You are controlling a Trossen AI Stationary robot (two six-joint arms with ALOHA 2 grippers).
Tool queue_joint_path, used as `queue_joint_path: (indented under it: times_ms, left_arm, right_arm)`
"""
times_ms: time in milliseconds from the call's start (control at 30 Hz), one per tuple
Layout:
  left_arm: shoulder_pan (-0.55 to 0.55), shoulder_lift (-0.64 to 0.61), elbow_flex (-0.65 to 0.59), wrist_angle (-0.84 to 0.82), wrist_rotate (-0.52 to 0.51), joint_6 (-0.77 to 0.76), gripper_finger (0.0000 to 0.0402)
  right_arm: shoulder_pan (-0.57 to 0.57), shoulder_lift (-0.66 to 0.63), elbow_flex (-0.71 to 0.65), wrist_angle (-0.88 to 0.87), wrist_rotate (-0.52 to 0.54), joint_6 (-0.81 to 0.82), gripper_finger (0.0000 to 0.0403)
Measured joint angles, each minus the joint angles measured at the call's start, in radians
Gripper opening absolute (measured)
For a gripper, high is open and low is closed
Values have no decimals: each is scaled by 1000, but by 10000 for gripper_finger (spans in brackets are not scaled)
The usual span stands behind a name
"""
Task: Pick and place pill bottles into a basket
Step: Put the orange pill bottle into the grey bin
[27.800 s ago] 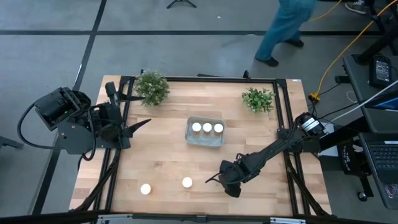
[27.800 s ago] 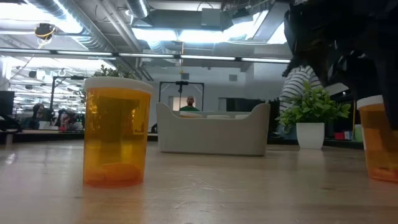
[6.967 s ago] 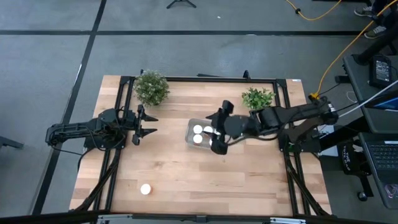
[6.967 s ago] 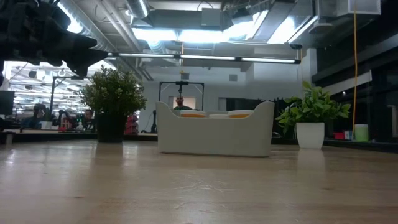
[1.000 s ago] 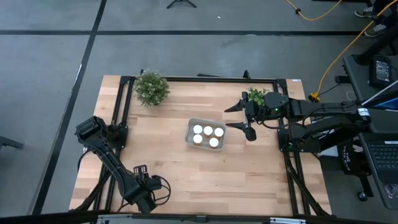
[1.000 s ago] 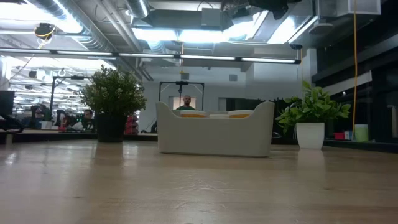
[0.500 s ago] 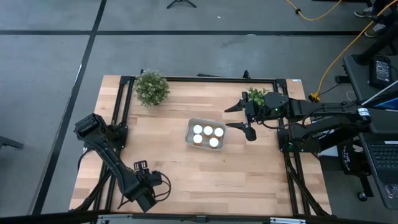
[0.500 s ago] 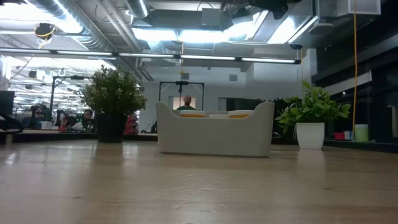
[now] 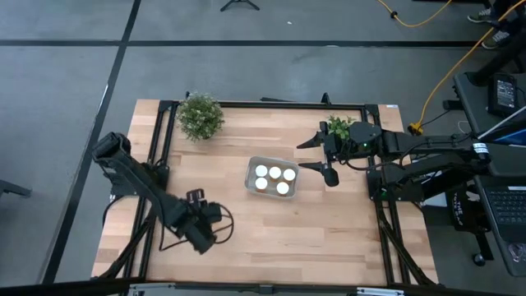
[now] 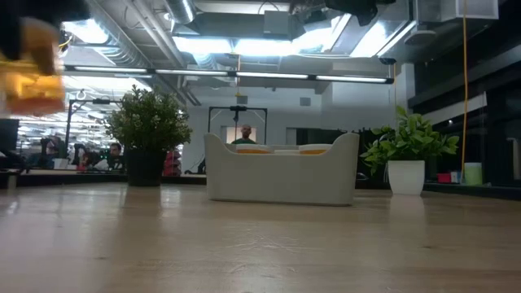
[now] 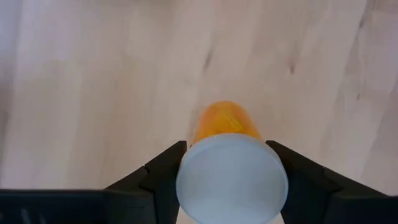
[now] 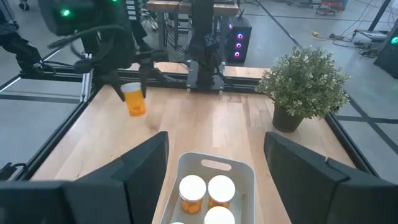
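The pale basket (image 9: 271,177) sits at mid-table with several white-capped pill bottles (image 9: 274,173) standing in it. One more pill bottle (image 11: 227,124), amber with a white cap, is in my left gripper (image 9: 200,231), which is shut on it above the near-left part of the table. From overhead the gripper hides this bottle. It shows at the upper left of the low view as an orange blur (image 10: 32,69), and in the right wrist view (image 12: 134,99). My right gripper (image 9: 306,154) hangs open just right of the basket, holding nothing. My left gripper pinches the pill bottle between its two fingers (image 11: 163,175) at the white cap's rim (image 11: 186,180), one finger on each side. The fingers come from above, pointing down. The bottle hangs below them about upright, cap up, lifted clear of the table.
Two potted green plants stand near the far edge, one at the left (image 9: 200,115) and one at the right (image 9: 341,129) close behind my right arm. Bare wood lies between my left gripper and the basket. Black frame rails run along the table's sides.
My left gripper has come down from high over the table's left side and shut on the pill bottle near the front edge. The bottle is now lifted clear and has come into the low view's upper left.
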Motion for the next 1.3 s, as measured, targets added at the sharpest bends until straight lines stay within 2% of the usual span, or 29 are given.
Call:
queue_joint_path:
  times_ms: [400,667,767,933,1300]
  left_arm:
    - [320,-43,28,10,40,538,198]
    - [539,-37,137,114,43,788,197]
    - [593,-26,166,151,85,843,197]
    - [642,33,227,173,111,911,197]
    - [654,153,335,178,161,1066,197]
  right_arm:
    - [-2,0,0,-25,0,-60,267]
    - [-55,0,0,-45,-8,-133,267]
    - [-87,0,0,-73,-44,-143,267]
    - [-129,0,0,-87,-94,-159,267]
    - [-173,0,0,-92,-96,-135,267]
